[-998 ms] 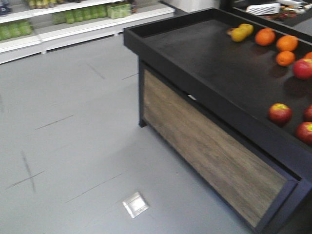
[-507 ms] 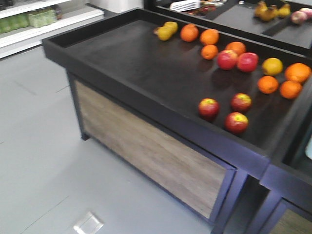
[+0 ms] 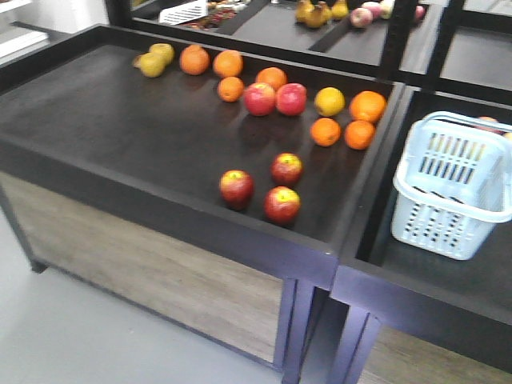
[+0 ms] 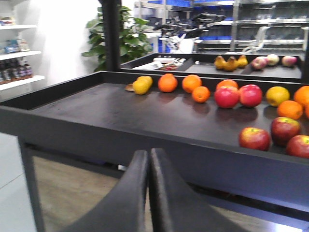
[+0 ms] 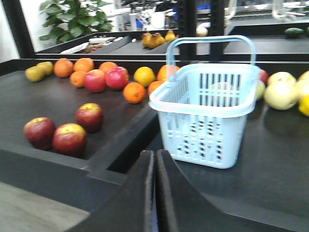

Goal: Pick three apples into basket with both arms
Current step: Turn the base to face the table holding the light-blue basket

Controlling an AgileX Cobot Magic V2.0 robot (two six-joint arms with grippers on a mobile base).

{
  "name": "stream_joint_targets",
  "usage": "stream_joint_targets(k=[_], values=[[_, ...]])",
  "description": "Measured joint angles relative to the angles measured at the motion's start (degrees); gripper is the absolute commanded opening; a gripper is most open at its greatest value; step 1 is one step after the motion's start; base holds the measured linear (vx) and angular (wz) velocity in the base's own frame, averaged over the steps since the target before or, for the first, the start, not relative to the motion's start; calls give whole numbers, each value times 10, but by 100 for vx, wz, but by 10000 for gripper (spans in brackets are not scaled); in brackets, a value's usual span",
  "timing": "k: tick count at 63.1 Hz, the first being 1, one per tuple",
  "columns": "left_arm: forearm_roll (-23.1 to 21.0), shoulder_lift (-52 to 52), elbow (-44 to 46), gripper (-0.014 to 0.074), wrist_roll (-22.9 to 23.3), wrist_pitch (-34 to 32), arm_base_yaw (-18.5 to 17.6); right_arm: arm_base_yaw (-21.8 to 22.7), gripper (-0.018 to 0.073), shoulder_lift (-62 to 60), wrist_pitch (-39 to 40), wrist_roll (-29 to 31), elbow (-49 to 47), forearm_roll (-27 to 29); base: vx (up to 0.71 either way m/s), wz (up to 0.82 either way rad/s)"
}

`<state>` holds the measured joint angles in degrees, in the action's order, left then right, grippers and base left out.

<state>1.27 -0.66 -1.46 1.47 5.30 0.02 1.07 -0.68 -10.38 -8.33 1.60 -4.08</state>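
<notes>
Three dark red apples lie near the front of the black display table: one (image 3: 237, 186), a second (image 3: 282, 204) and a third (image 3: 286, 168). They also show as apples (image 4: 254, 138) at the right of the left wrist view and apples (image 5: 69, 138) at the left of the right wrist view. The pale blue basket (image 3: 450, 186) stands upright in the bay to the right and looks empty; the basket (image 5: 206, 111) is close ahead in the right wrist view. My left gripper (image 4: 149, 157) is shut, higher than the table's front edge. My right gripper (image 5: 155, 157) is shut, short of the basket.
Oranges (image 3: 359, 134), two brighter red apples (image 3: 275, 98) and yellow-green fruit (image 3: 156, 58) lie further back on the table (image 3: 120, 120). A raised black rim (image 3: 200, 228) runs along its front. More fruit (image 5: 282, 89) lies beyond the basket. Grey floor (image 3: 64, 336) lies at lower left.
The front view has swung right: the table and apples slid left and nearer, the shelves and floor now show less, and the basket has come into view at the right.
</notes>
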Motion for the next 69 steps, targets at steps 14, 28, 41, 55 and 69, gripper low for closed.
stream_joint_targets(k=[14,28,41,55,69], values=[[0,0,0,-6,0,0,0,0,-9,0,0,0,0,0,8,-41],[0,0,0,-6,0,0,0,0,-9,0,0,0,0,0,7,-41],[0,0,0,-6,0,0,0,0,-9,0,0,0,0,0,8,-40],[0,0,0,-6,0,0,0,0,-9,0,0,0,0,0,9,-36],[0,0,0,-6,0,0,0,0,-9,0,0,0,0,0,10,-24]])
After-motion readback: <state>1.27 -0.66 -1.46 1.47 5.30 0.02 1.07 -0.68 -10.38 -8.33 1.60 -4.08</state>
